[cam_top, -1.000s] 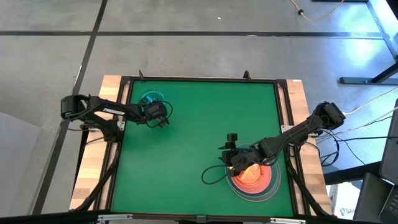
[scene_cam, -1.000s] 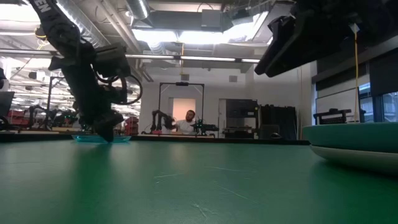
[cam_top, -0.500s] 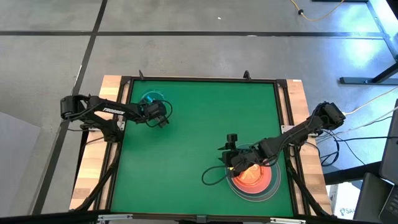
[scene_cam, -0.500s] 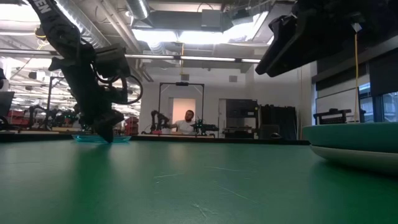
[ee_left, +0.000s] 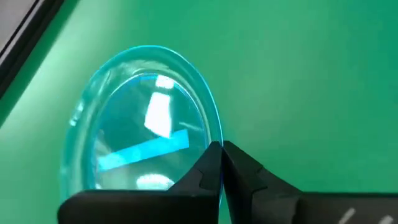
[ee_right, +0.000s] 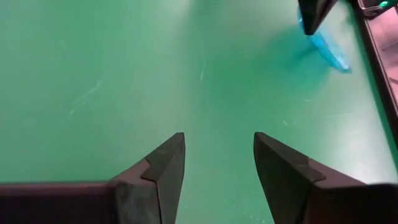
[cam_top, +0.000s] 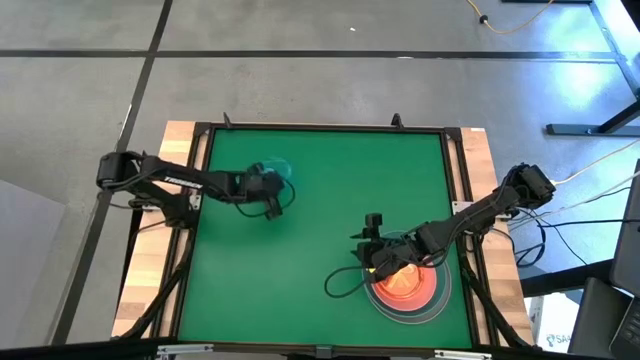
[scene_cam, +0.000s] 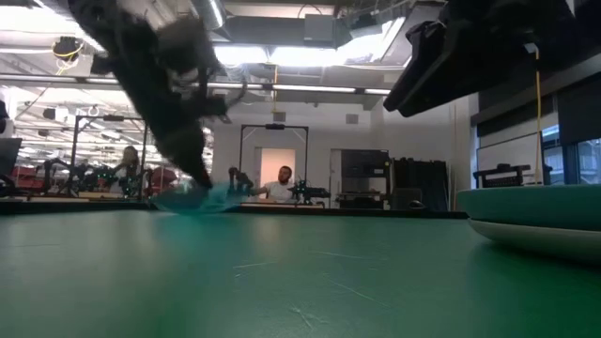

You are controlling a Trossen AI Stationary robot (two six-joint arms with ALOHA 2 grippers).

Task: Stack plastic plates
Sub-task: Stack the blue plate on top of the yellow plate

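A small translucent blue plate (ee_left: 143,124) with a blue centre bar is at the far left of the green mat (cam_top: 320,220). My left gripper (ee_left: 221,149) is shut on the plate's rim; the high view shows it (cam_top: 272,183) beside the plate (cam_top: 277,168). A stack of plates (cam_top: 405,287) lies near the right front, pink on top; the low view shows a teal plate (scene_cam: 531,202) resting in a grey-white one (scene_cam: 535,237). My right gripper (ee_right: 217,162) hovers open at the stack's left edge (cam_top: 373,258), holding nothing. My left gripper pinches the blue plate's rim (ee_left: 215,138) between its two fingers, on the side nearest the gripper. The plate is tilted, held side raised (scene_cam: 202,197). Whether its lower edge rests on the mat, I cannot tell.
A raised dark frame (cam_top: 455,200) borders the mat, with wooden boards outside it. A black cable (cam_top: 340,285) loops in the air over the mat left of the stack. Open mat lies between the two arms.
My left gripper has shut on the blue plate's rim and moved toward the table's right edge, taking the plate with it. The plate, flat on the mat a second ago, now stands tilted. My right arm has kept still.
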